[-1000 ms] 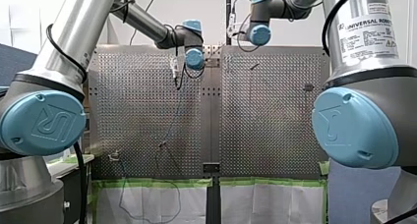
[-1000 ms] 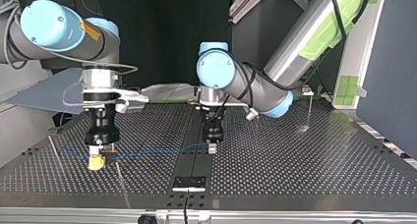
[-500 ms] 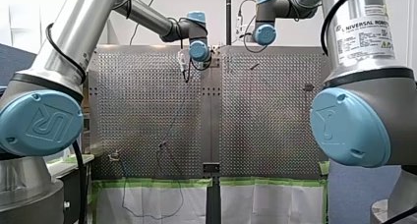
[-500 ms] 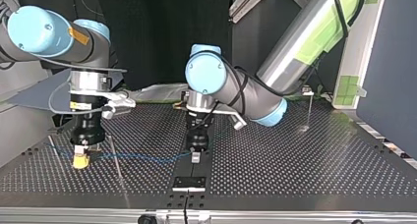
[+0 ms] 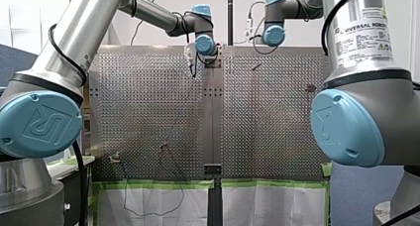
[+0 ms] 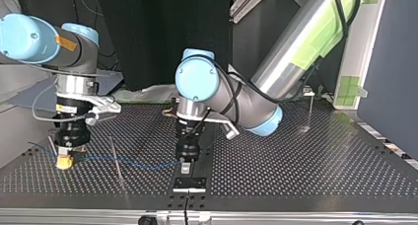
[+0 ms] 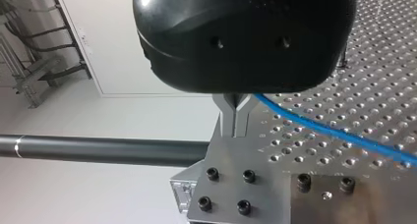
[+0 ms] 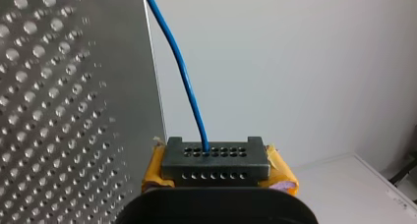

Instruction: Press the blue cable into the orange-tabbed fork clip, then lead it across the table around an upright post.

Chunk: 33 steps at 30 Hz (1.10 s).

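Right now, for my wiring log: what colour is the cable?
The cable is blue, clearest in the right wrist view.

Thin blue cable (image 6: 148, 163) stretched low over the table (image 6: 296, 166), from my right pincer (image 6: 63, 162) to my left pincer (image 6: 185, 168).

Bright, even light puts soft glare on the perforated table (image 6: 305, 151); the top view's background is dark.
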Each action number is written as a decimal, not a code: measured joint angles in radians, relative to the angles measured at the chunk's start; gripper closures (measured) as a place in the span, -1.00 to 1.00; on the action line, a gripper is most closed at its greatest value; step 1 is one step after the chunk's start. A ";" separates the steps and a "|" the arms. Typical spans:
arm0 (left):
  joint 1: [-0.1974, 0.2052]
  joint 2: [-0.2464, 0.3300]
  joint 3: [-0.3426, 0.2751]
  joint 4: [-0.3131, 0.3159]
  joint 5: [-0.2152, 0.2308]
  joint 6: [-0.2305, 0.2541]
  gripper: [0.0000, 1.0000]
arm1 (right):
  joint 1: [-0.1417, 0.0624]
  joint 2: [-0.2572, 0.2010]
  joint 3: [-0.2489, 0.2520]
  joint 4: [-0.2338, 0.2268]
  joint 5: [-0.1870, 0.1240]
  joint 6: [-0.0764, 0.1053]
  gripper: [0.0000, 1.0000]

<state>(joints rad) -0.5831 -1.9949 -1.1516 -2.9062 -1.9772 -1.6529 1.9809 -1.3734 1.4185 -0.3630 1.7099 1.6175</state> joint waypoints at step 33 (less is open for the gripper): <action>-0.069 -0.152 0.161 -0.059 0.006 -0.018 1.00 | -0.131 0.058 0.000 0.011 0.000 0.008 1.00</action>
<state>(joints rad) -0.6520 -2.1466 -0.9905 -2.9650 -1.9713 -1.6708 1.8497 -1.3154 1.4188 -0.3518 1.7096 1.6252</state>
